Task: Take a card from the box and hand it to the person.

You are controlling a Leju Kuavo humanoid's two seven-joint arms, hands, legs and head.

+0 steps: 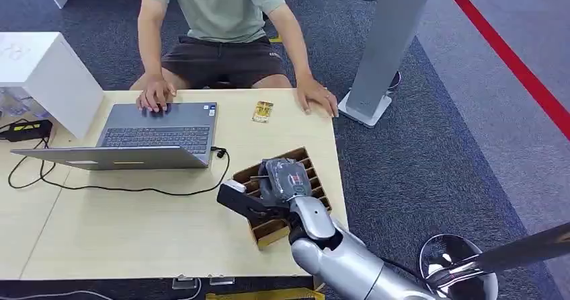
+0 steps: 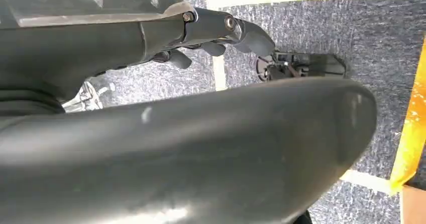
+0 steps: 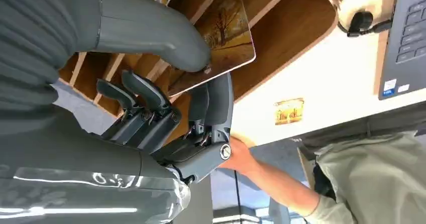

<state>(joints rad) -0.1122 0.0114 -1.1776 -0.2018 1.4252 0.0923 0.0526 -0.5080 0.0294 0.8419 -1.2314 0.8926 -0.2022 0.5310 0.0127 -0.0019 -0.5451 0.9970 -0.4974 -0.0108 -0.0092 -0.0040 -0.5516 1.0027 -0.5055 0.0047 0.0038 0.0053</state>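
My right hand (image 1: 282, 182) hovers over the wooden slotted box (image 1: 307, 160) at the table's front right. In the right wrist view its thumb (image 3: 166, 38) presses a card with an autumn tree picture (image 3: 228, 35) against the fingers (image 3: 216, 101) beneath, so the card is pinched just above the box's dividers (image 3: 281, 28). A person (image 1: 222, 17) sits at the far side, one hand (image 1: 317, 98) flat on the table near the box, the other on the laptop. My left hand (image 2: 221, 33) hangs over the carpet, holding nothing.
An open laptop (image 1: 158, 135) with a black cable (image 1: 134, 189) takes the table's left half. A small yellow card (image 1: 262, 111) lies beyond the box. A white box (image 1: 47, 71) stands far left and a grey pillar (image 1: 386, 44) at the right.
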